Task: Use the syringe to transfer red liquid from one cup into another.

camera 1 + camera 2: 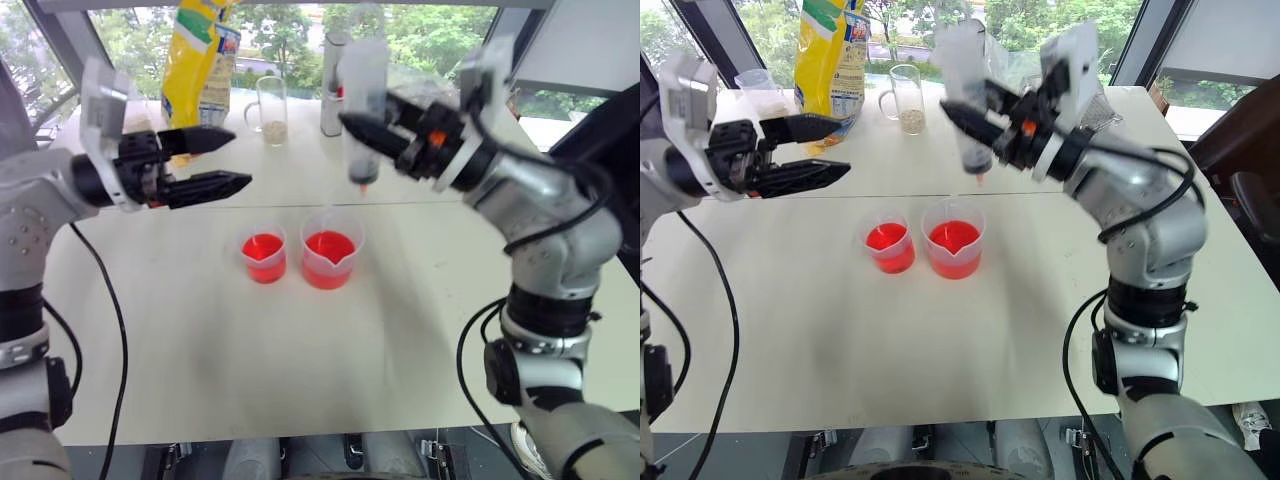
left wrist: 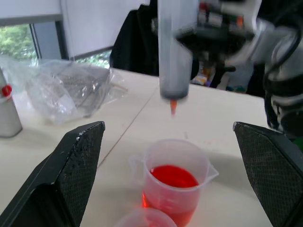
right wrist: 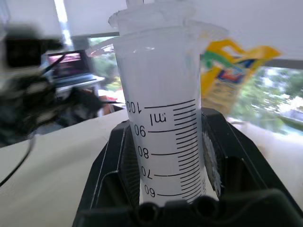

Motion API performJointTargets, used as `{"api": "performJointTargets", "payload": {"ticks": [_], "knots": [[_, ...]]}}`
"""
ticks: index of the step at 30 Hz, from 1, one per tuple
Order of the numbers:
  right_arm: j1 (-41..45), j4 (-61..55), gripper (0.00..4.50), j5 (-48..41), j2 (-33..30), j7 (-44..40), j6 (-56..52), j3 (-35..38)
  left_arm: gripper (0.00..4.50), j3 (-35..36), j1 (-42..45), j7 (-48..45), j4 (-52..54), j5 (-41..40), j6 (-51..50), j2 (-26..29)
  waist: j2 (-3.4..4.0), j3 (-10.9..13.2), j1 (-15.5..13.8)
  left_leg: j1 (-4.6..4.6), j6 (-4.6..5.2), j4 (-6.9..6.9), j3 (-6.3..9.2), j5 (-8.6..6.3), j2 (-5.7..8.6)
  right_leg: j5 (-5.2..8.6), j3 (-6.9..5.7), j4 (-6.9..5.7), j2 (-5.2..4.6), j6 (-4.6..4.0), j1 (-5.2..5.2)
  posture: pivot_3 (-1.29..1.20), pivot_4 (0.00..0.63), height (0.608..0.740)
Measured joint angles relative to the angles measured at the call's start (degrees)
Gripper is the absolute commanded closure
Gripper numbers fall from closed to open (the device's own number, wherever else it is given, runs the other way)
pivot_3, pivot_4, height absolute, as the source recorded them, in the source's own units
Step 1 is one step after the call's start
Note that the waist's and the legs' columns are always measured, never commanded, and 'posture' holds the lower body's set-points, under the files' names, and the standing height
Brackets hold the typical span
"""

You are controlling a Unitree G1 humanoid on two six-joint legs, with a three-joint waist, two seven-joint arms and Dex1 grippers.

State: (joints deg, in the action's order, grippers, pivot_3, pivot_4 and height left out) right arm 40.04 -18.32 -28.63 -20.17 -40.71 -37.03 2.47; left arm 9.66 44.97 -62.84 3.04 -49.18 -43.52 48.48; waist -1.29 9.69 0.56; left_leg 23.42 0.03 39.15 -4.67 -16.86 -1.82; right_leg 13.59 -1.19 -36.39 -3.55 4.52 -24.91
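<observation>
A: Near the middle of the table [image 1: 420, 330], two clear cups stand side by side, almost touching. The wider spouted beaker [image 1: 331, 247] holds red liquid [image 1: 329, 246], and the narrower cup [image 1: 264, 252] beside it holds some too.

B: And the syringe?

A: Upright in the air, the syringe [image 1: 362, 110] has its orange tip pointing down, just above and behind the beaker's rim, not in the liquid. The right gripper [image 1: 372, 128] is pinched on its barrel. In the right wrist view the barrel looks clear at the upper marks; whether there is liquid lower down I cannot tell.

B: What about the other arm?

A: The left gripper [image 1: 222, 163] hangs level over the table's left part, fingers spread wide, holding nothing, pointing toward the syringe.

B: So how far along is it?

A: Hard to pin down. Both cups already carry red, so liquid may have been moved, or they started that way. As I judge it, what is left is at least a dip of the tip into the beaker, a pull on the plunger, probably by the free left gripper, then emptying into the narrower cup.
</observation>
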Motion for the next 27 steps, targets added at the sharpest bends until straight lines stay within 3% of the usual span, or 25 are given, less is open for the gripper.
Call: {"api": "performJointTargets", "payload": {"ticks": [11, 27], "knots": [[-7.6, 9.8, 3.08, 8.4, 5.3, -3.1, 20.3, -10.0, 0.0, -5.6, 8.2, -3.5, -4.4, 3.8, 0.4, -5.9, 0.03, 0.0, 0.2, -0.04, -0.11, 0.02, 0.09, 0.07, -0.03, -0.01, 0.0, -0.18, 0.08, 0.01, -0.05, 0.0, 0.15, 0.74], [-9.3, 11.0, 3.08, 9.8, 5.7, -3.0, 22.7, -12.2, 0.0, -8.5, 8.3, -5.4, -4.9, 7.4, 0.0, -7.3, 0.03, 0.0, 0.3, -0.07, -0.12, 0.05, 0.08, 0.08, -0.03, 0.0, 0.01, -0.28, 0.05, 0.01, -0.06, 0.0, 0.15, 0.74]]}}
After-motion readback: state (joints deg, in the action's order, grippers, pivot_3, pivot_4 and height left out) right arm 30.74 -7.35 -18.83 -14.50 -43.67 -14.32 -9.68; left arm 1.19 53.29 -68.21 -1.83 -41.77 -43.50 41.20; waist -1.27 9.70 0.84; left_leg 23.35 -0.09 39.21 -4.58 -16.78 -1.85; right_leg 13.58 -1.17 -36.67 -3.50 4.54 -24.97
